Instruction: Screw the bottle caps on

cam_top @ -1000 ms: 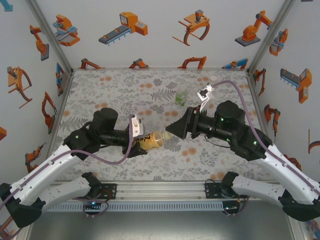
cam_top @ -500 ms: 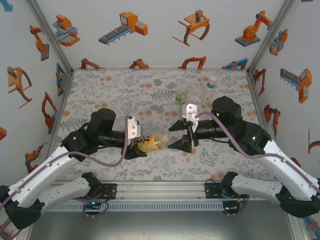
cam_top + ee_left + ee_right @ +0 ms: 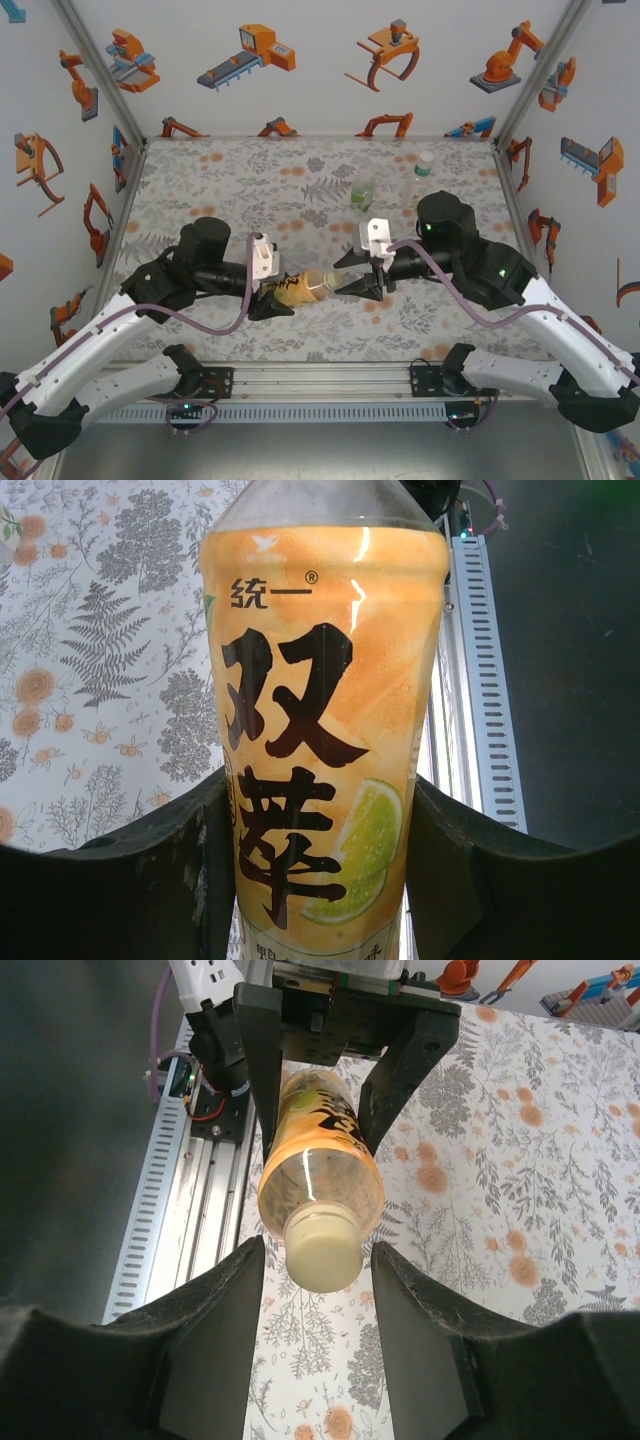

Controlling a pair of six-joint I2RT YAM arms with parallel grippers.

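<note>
Though untouched, cap (image 3: 322, 1252) within right gripper (image 3: 317, 1272)

We seem to be in a robotics lab's test cell, not a home or shop. White walls (image 3: 300, 90) printed with orange cartoon robot arms box in three sides, and aluminium posts (image 3: 100, 70) frame the corners. A slotted metal rail (image 3: 320, 385) carries two bolted arm bases (image 3: 195, 378). The flowered cloth (image 3: 250, 180) is, as far as we can tell, a printed table cover.
</note>
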